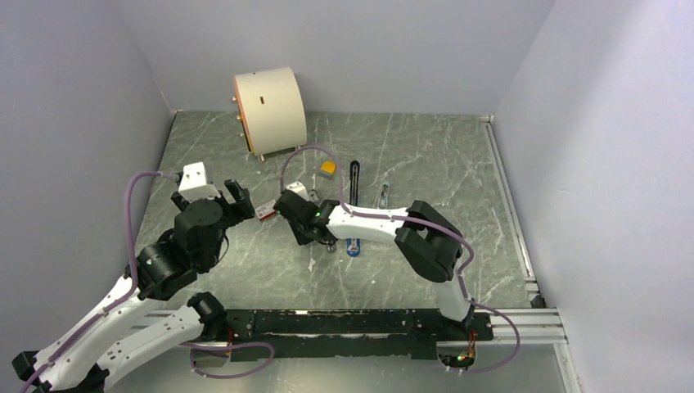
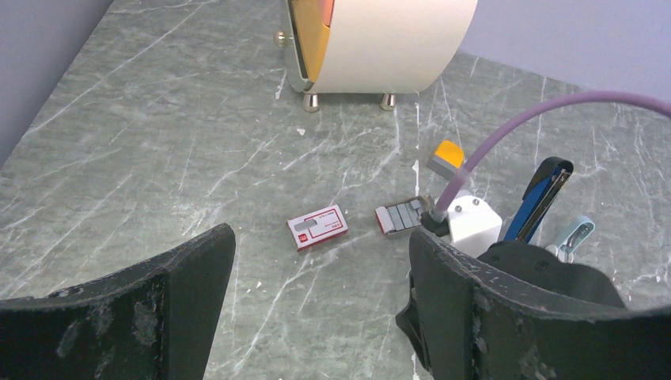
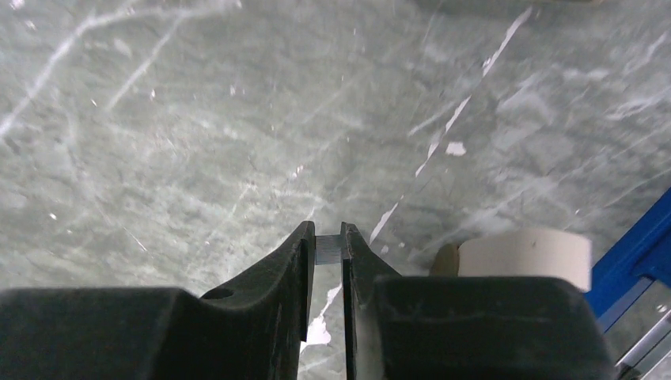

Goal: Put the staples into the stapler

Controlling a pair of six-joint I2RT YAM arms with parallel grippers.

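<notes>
1. The right gripper (image 3: 327, 234) is nearly closed. It pinches the staples (image 3: 327, 252) low in the middle of its wrist view: a thin silvery-grey strip, possibly ribbed, mostly hidden by the fingers.
2. The stapler (image 1: 353, 187), slim, blue and black, lies on the table at the overhead view's centre, just right of that gripper.
3. The left gripper (image 2: 320, 236) is spread wide, and a red-and-white box (image 2: 318, 226) shows between its fingers.
</notes>
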